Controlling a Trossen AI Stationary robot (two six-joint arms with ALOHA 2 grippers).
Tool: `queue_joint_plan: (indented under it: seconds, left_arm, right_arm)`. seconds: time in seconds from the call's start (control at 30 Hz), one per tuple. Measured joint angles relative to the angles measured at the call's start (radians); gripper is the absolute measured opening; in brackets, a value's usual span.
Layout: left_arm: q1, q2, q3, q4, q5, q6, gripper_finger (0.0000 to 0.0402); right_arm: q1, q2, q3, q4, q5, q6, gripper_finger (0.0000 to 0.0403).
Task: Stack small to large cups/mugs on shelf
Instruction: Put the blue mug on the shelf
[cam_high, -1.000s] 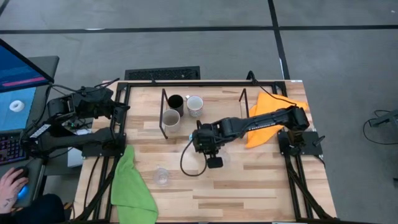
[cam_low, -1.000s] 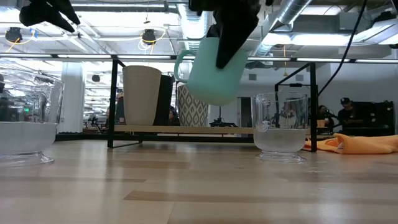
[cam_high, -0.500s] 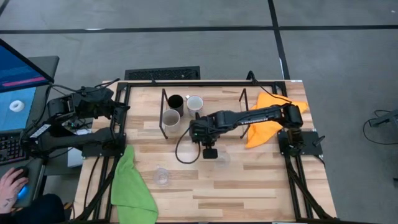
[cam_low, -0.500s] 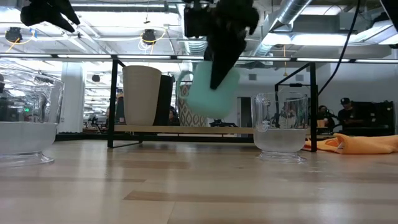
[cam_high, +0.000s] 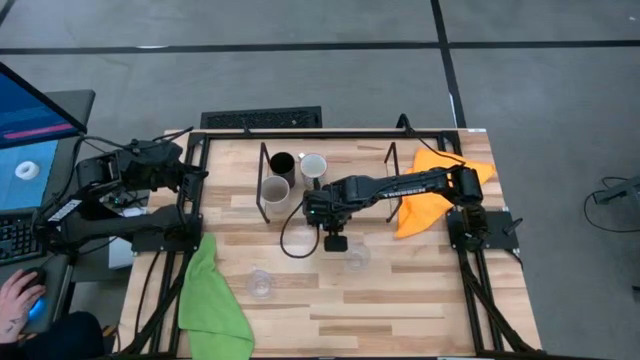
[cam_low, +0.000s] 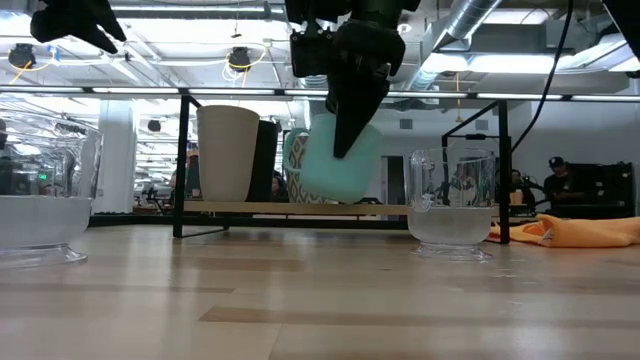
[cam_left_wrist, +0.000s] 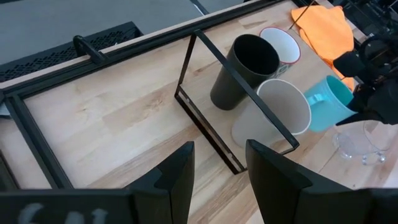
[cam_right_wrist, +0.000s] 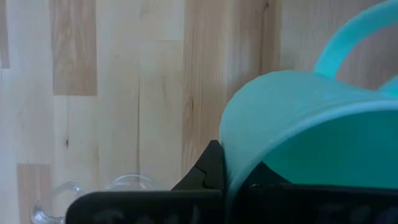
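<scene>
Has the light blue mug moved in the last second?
Yes. Held by the right gripper, the light blue mug has dropped lower and closer to the shelf.

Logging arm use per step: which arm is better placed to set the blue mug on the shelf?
The right. Its gripper already holds the light blue mug beside the shelf; the left gripper waits at the table's left edge.

Bright, even overhead light — near glass cup (cam_low: 35, 195) blurred.
</scene>
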Motion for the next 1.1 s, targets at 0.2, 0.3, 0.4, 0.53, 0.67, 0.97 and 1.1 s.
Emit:
queue_joint_plan:
  seconds: [0.2,0.3,0.4,0.53,0.67,0.97,1.1]
  left_arm:
    - [0.000,0.000,0.000,0.000,-0.005,0.000,0.0135]
    - [0.000,0.000,0.000,0.000,-0.005,0.000,0.0135]
    - [0.000,0.000,0.000,0.000,-0.005,0.000,0.0135]
    - [0.000,0.000,0.000,0.000,-0.006,0.000,0.0135]
    - [0.000,0.000,0.000,0.000,-0.007,0.000,0.0135]
    - [0.000,0.000,0.000,0.000,-0.007,-0.005,0.0135]
    - [0.000,0.000,0.000,-0.002,-0.007,-0.006,0.0135]
  right_arm:
    - [-0.004,0.000,0.000,0.012,0.002,0.000,0.0012]
    - [-0.014,0.000,0.000,0.019,0.002,0.023,0.0012]
    - [-0.019,0.000,0.000,0.021,0.003,0.050,0.0012]
    - [-0.018,0.000,0.000,0.034,0.002,0.045,0.0012]
    - [-0.014,0.000,0.000,0.071,0.000,0.019,0.0012]
    - [-0.041,0.000,0.000,0.091,0.000,0.008,0.0012]
    - [-0.056,0.000,0.000,0.091,0.002,-0.002,0.0012]
